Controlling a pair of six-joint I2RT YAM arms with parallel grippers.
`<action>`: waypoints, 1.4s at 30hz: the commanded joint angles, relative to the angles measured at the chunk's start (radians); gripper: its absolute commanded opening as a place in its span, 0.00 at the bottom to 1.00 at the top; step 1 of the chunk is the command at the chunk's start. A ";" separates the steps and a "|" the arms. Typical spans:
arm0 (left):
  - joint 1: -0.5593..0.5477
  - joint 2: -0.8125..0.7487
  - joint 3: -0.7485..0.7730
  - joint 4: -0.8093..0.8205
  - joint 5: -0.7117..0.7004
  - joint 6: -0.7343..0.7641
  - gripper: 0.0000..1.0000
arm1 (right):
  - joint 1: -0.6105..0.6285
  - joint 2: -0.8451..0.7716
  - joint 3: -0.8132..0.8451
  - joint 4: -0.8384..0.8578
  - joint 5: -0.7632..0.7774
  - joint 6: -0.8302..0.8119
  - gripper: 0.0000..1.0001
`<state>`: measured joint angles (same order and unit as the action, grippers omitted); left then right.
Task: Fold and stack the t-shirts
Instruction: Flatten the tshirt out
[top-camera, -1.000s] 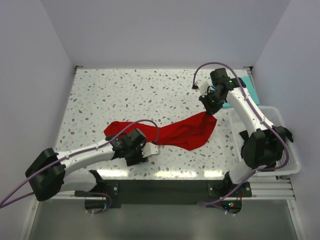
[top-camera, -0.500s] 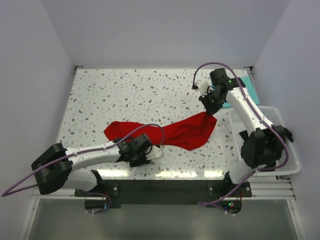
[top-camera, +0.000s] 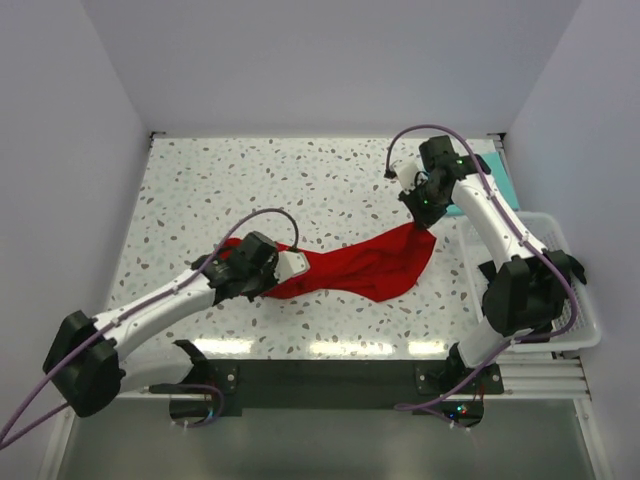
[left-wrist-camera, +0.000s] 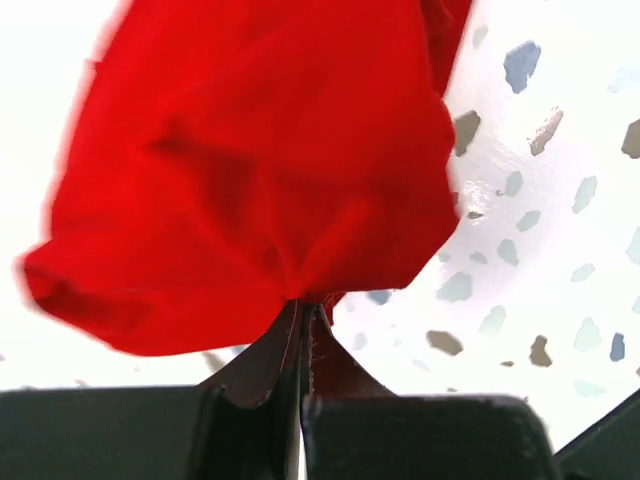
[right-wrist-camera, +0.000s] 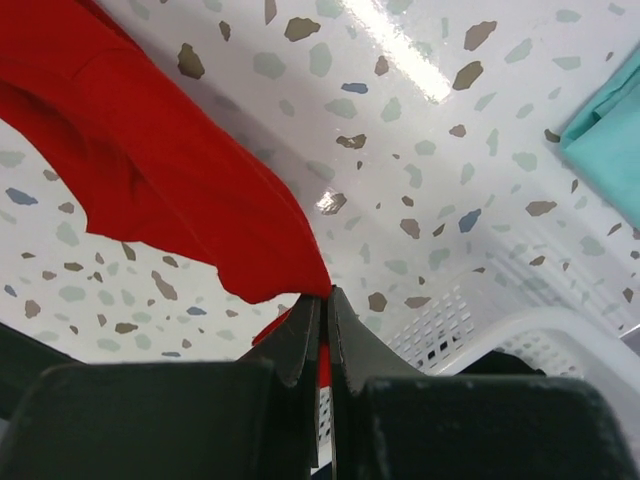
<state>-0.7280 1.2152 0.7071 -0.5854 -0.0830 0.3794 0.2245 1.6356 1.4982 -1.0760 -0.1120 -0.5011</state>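
From where I stand, nothing here can be read: no words, labels, brand marks or numbers. The red t-shirt (top-camera: 370, 268) is plain cloth, the table (top-camera: 250, 190) shows only speckles, and the white lattice basket (top-camera: 590, 341) carries no legible marking.
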 joint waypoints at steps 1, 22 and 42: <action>0.059 -0.137 0.094 -0.073 0.029 0.094 0.00 | 0.003 -0.042 0.066 0.024 0.040 -0.014 0.00; 1.082 0.142 1.120 -0.145 0.523 0.211 0.00 | 0.006 -0.022 0.915 0.040 0.120 0.076 0.00; 1.196 -0.028 1.134 -0.054 0.747 0.096 0.00 | 0.007 -0.220 0.840 0.200 0.110 0.032 0.00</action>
<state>0.4515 1.1095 1.8339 -0.6674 0.6384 0.4820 0.2417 1.3651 2.3562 -0.9722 -0.0692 -0.4355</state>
